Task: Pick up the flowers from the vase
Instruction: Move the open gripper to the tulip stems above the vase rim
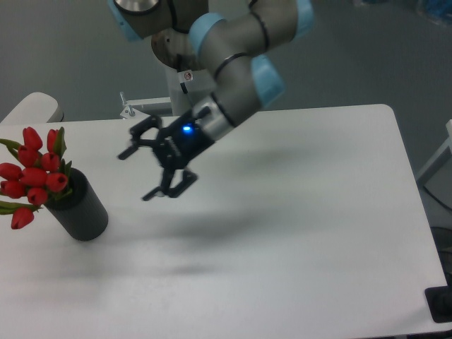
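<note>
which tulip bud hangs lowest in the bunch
The red bud at the bottom left, drooping on its green stem left of the dark vase; all other buds sit higher, above the vase mouth.

You see a smooth, matt white table (304,233). At the left of the frame the vase (83,212) looks matt dark grey, the flowers (32,175) waxy red. The gripper (138,174) is black plastic-looking; the arm (233,42) has dull grey metal with glossy light-blue caps.

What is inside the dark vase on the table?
The flowers, red tulip buds with green leaves, stand in the vase and spread past its mouth. Their lower stems are hidden by its wall.
</note>
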Robot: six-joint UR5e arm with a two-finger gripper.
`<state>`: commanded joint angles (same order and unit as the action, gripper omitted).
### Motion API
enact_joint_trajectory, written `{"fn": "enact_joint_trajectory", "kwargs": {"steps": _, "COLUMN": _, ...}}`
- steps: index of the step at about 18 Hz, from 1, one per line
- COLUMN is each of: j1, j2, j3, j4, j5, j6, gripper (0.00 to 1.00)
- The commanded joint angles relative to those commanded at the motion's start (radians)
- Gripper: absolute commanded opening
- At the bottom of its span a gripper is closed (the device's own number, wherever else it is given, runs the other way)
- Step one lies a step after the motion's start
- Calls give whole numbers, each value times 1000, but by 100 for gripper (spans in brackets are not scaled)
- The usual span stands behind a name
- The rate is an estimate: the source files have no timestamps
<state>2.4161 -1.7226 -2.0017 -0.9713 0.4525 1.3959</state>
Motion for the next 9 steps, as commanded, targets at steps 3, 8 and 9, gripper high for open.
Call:
{"fn": "enact_joint_trajectory", "kwargs": {"steps": 3, "j1": -12, "j2": -5, "j3": -11, "j4": 16, "j5": 0, "j6": -6, "gripper": 100}}
{"fn": "enact_joint_trajectory", "kwargs": {"steps": 8, "j1": -75, "j2": -40, "j3": -3, "j4": 66, "j5": -2, "j6": -9, "gripper": 100}}
{"fn": "enact_joint_trajectory", "kwargs": {"steps": 9, "j1": -84, "j2": -41, "j3": -3, "j4": 66, "j5": -2, "j6": -9, "gripper": 100}}
